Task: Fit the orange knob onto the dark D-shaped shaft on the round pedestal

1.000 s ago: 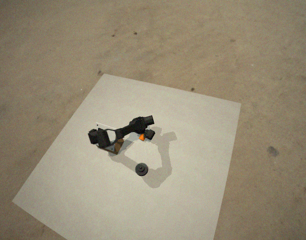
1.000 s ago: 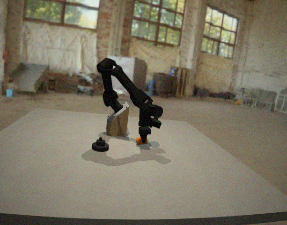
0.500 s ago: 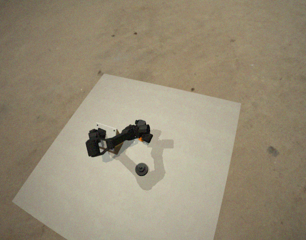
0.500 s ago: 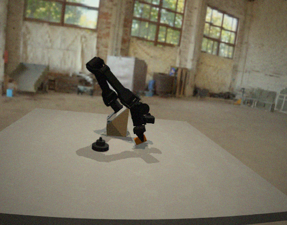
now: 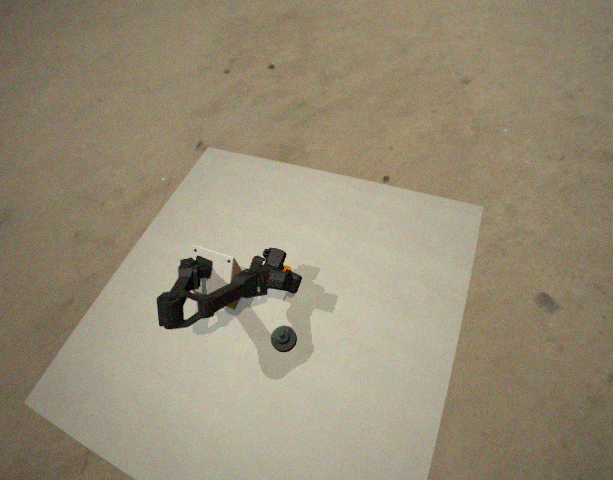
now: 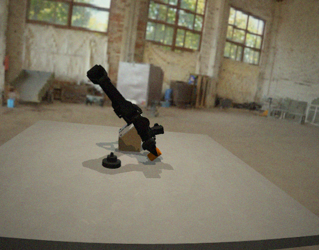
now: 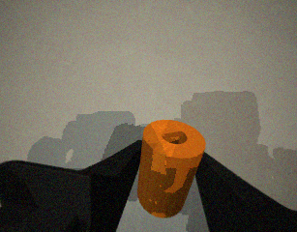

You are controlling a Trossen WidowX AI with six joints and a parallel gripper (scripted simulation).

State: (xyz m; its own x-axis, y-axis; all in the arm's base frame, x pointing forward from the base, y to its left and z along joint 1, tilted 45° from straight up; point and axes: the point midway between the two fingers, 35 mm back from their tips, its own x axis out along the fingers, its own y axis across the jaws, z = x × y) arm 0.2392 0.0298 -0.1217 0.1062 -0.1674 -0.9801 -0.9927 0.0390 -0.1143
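The orange knob [image 5: 287, 268] [image 6: 152, 155] [image 7: 163, 188] is a cylinder, held tilted. My gripper [image 6: 155, 153] [image 7: 168, 150] is shut on it, one dark finger on each side. The wrist view shows the knob's end face with its hole, whose flat side is hard to make out. The knob appears close above the pale surface; the exact gap is unclear. The dark round pedestal [image 5: 276, 344] [image 6: 111, 163] stands apart from the gripper, to its left in the exterior view and below it in the top view. Its short shaft [image 5: 283, 335] [image 6: 112, 153] points up and is bare.
A brown wedge-shaped block [image 5: 235, 297] [image 6: 127, 144] with a pale sloping face stands under the arm, behind the pedestal in the exterior view. The arm's shadow falls across the pale square surface [image 5: 368, 248] [image 6: 180, 204] around the pedestal.
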